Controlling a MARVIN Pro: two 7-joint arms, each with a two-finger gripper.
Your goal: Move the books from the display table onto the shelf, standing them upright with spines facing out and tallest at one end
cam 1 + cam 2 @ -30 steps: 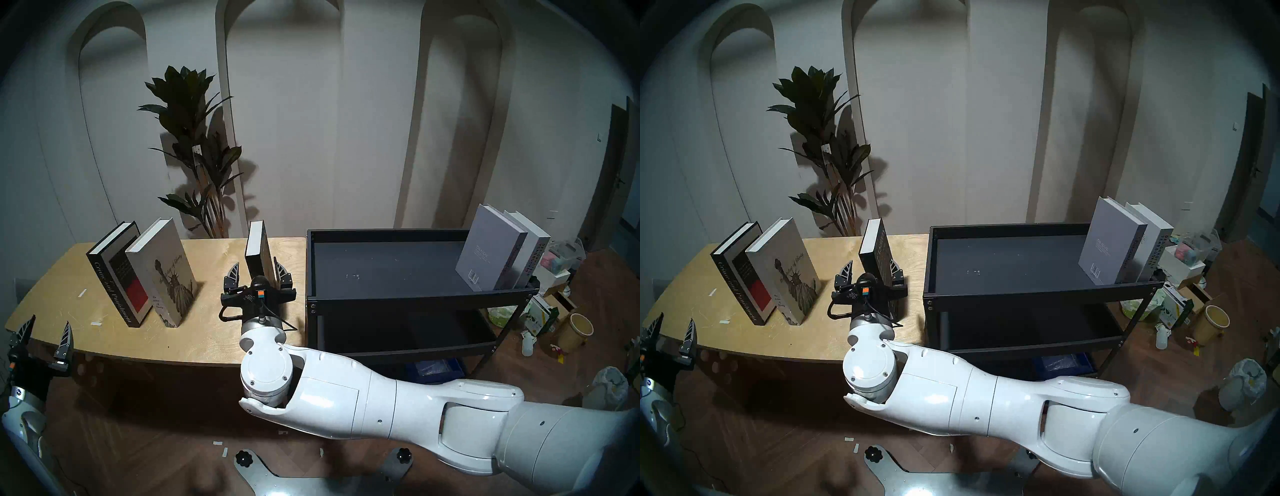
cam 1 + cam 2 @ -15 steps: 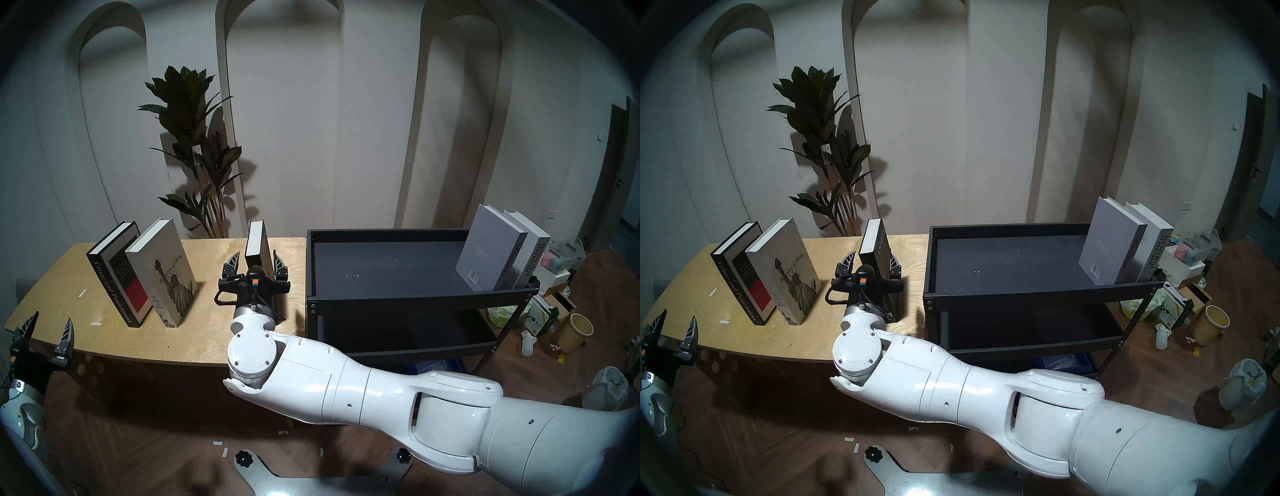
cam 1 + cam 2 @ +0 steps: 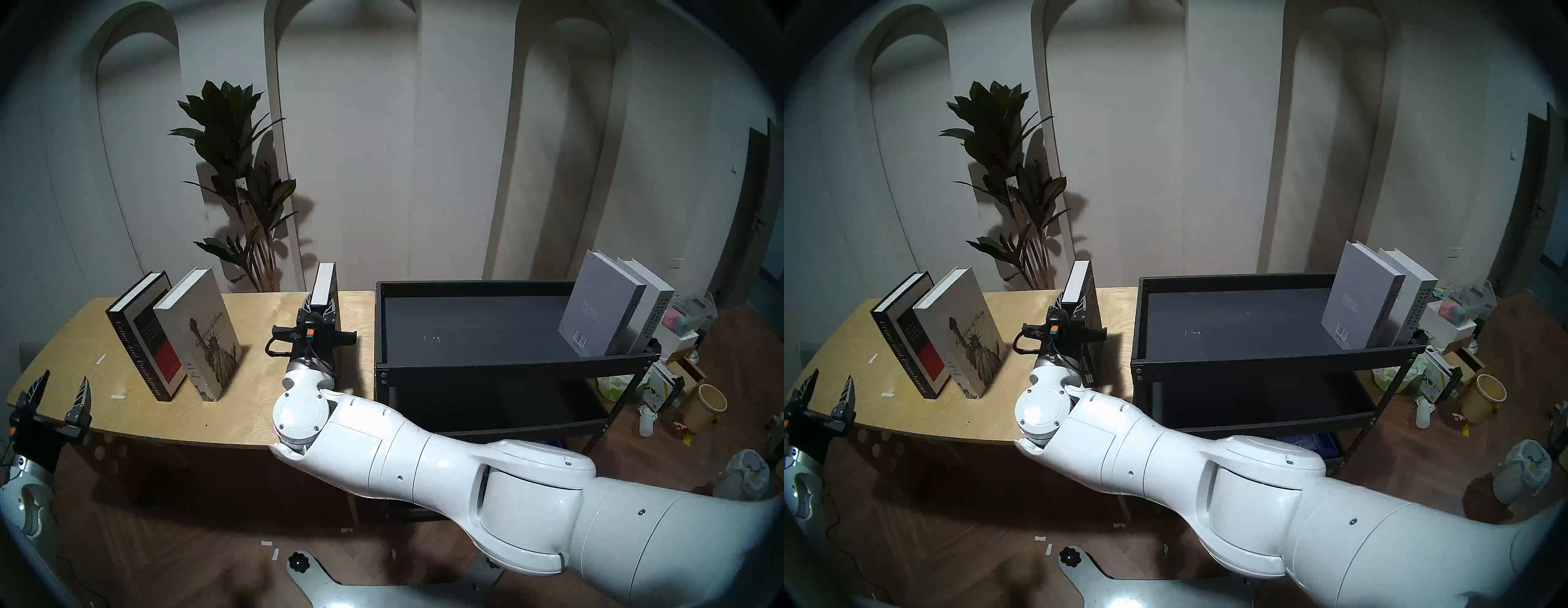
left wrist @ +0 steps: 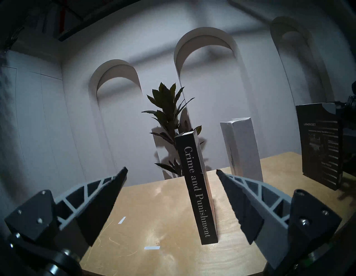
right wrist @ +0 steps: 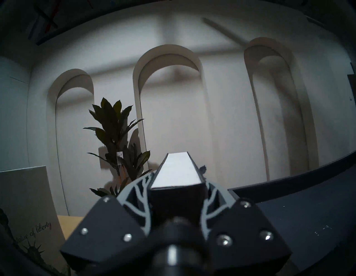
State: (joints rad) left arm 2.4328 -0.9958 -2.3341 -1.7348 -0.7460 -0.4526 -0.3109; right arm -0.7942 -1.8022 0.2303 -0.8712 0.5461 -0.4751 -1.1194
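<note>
On the display table [image 3: 254,407] a black "Crime and Punishment" book [image 3: 140,335] and a white Statue of Liberty book [image 3: 203,331] stand leaning at the left. My right gripper [image 3: 320,308] is shut on a black book [image 3: 324,282] that stands upright near the table's right end. In the right wrist view both fingers [image 5: 142,192] press its covers below the white page edge [image 5: 177,173]. The left gripper [image 3: 65,375] hangs open at the table's front left edge, facing the "Crime and Punishment" spine [image 4: 196,192]. A grey book [image 3: 598,305] and a white one [image 3: 653,305] stand on the shelf [image 3: 509,365] at its right end.
A tall potted plant [image 3: 237,182] stands behind the table. The black shelf touches the table's right end, and its top tier is bare left of the two books. Boxes, a paper cup [image 3: 706,407] and a bin [image 3: 746,475] clutter the floor to the right.
The right gripper has pushed forward and closed its fingers on the black book, which shifted slightly right and back. The left gripper has crept up toward the table edge.
</note>
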